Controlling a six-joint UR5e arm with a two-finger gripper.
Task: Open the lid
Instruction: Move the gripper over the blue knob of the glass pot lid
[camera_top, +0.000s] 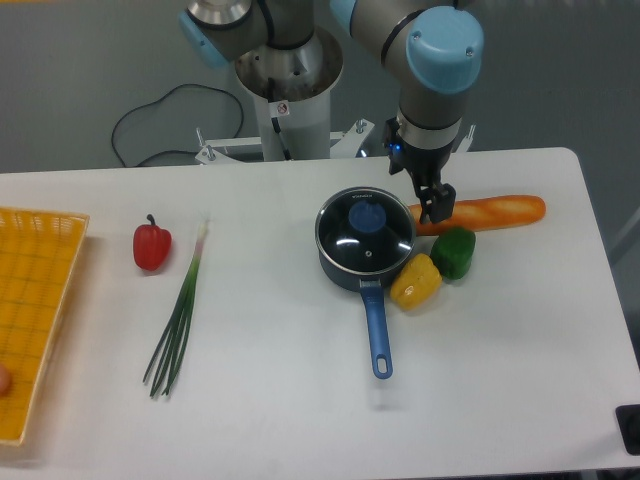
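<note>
Lid (365, 230) sat on saucepan (340, 268). Claw (436, 208) hovered at lid's 3 o'clock, overlapping baguette (495, 211); fully open, holding nothing. Basket (30, 320) cut off at left edge.

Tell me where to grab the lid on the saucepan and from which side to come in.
Grip the blue knob at the centre of the lid, coming straight down from above. The lid lies flat on the saucepan, its rim flush, so the raised knob is probably the only graspable part.
</note>
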